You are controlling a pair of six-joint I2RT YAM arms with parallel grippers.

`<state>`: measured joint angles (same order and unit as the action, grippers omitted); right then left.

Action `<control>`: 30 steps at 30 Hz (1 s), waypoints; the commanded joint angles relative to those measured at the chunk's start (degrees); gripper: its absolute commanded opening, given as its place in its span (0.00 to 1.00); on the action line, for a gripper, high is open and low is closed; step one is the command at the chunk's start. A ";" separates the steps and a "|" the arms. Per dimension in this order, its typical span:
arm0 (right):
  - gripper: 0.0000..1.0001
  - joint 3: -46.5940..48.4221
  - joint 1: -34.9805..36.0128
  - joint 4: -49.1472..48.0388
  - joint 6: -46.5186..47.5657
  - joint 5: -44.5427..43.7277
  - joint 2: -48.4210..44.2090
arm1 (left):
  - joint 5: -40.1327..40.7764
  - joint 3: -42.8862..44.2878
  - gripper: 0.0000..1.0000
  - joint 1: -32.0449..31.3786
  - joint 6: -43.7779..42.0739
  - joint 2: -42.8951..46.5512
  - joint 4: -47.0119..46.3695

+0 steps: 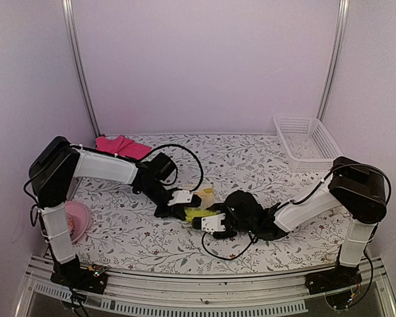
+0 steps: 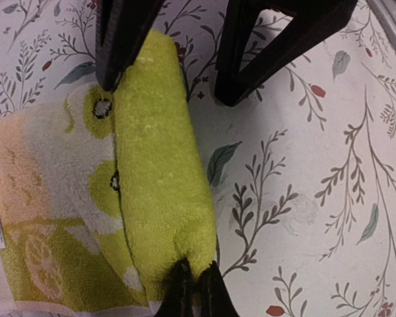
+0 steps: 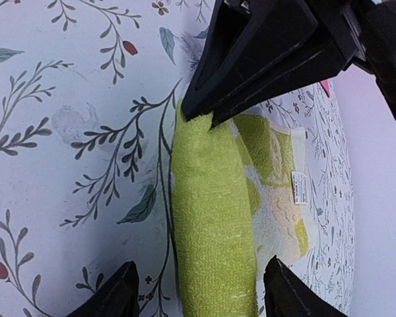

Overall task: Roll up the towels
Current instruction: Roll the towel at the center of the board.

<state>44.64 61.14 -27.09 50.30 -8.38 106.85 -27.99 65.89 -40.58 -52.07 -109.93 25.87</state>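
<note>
Floral table [image 1: 264,158], yellow-green towel [image 2: 158,165] in a seemingly tight half-roll

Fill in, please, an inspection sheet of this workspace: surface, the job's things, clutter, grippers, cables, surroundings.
Surface: table under a floral cover; no spill seen.
Job's things: yellow-green towel at the middle, partly rolled, the rest flat beside the roll; pink towel at the back left, not rolled, apart from both arms.
Clutter: pink bowl near the left arm's base; white basket at the back right.
Grippers: left gripper shut on one end of the roll; right gripper open, one finger on each side of the roll.
Cables: black cable loops over the left arm; a second cable lies on the table by the right gripper.
Surroundings: plain pale walls, two metal poles; nothing else seen.
</note>
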 commanded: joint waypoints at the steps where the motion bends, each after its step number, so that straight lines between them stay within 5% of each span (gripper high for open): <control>1: 0.68 -1.00 1.29 -4.00 0.59 -1.74 -2.50 | -0.25 0.05 0.00 0.24 0.66 -2.16 3.93; 10: 0.63 -2.41 2.71 -1.27 0.12 3.58 -5.19 | -0.23 -0.38 0.00 0.32 0.75 -1.94 3.49; 30: 0.57 1.29 0.79 0.46 -1.70 -4.18 3.03 | -0.92 -0.90 0.00 0.36 0.40 -1.28 3.47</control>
<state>44.34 62.81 -28.27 49.71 -10.33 107.48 -28.14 65.95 -40.47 -51.94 -109.97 26.06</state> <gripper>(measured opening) 0.593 0.028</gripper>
